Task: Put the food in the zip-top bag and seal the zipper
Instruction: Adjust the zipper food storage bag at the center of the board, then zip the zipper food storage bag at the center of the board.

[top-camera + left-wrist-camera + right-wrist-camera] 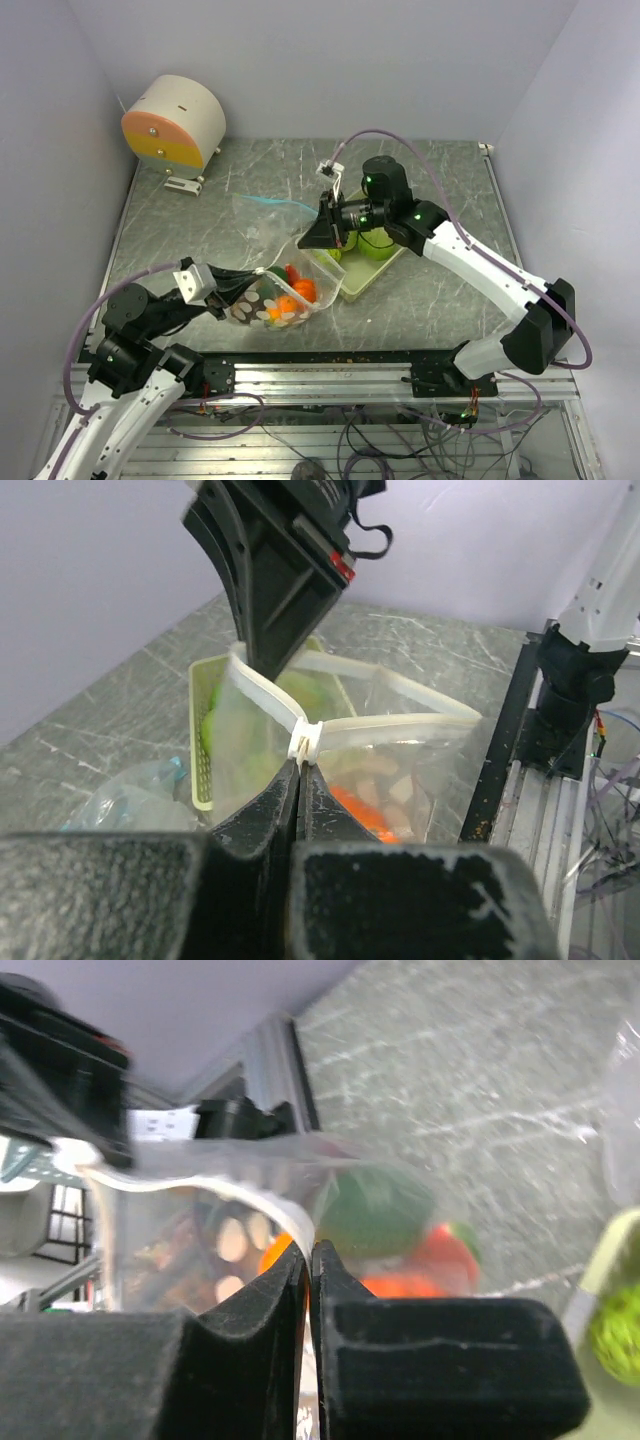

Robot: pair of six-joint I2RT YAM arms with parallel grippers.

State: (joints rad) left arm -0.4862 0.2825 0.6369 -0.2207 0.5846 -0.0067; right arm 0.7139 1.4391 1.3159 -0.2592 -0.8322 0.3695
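From above, I see one zip-top bag [265, 310] between two arms, with another behind it, next to one basket [362, 288]. Orange and green food [300, 290] is inside the bag. More green food sits in the basket, and I cannot count it.

The left wrist view shows the left gripper [300, 765] pinching the bag's zipper strip [390, 725].

In the right wrist view, the right gripper [308, 1255] pinches it too.

The bag looks thin, floppy and slippery. The stiff strip is the best place to hold.

rt hand [312, 240] at bag [280, 300] mouth's far rim, basket [362, 285] tight behind
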